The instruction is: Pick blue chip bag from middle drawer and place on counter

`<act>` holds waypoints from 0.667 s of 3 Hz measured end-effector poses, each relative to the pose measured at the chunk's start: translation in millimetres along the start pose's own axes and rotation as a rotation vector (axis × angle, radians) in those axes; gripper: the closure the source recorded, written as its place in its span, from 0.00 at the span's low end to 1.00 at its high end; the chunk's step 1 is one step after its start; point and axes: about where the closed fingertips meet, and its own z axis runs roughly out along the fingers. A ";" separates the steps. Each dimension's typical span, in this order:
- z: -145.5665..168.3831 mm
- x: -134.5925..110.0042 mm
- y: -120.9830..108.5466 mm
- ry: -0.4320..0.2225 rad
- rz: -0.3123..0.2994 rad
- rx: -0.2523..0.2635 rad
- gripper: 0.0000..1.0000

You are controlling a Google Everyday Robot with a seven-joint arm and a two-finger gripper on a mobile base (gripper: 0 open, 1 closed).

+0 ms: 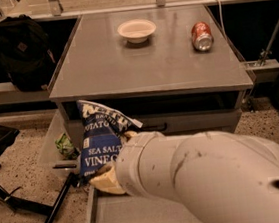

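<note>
Blue chip bag (99,147) in gripper (116,159), counter (139,65) behind

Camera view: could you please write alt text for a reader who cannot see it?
The gripper of a white robot arm, low and left of centre, holds a blue chip bag upright above the open drawer. Behind, a grey counter carries a white bowl and a red soda can on its side.
</note>
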 end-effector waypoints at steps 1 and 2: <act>-9.4 -23.8 -64.1 -0.045 0.035 0.086 1.00; -30.6 -75.2 -132.5 -0.140 0.082 0.191 1.00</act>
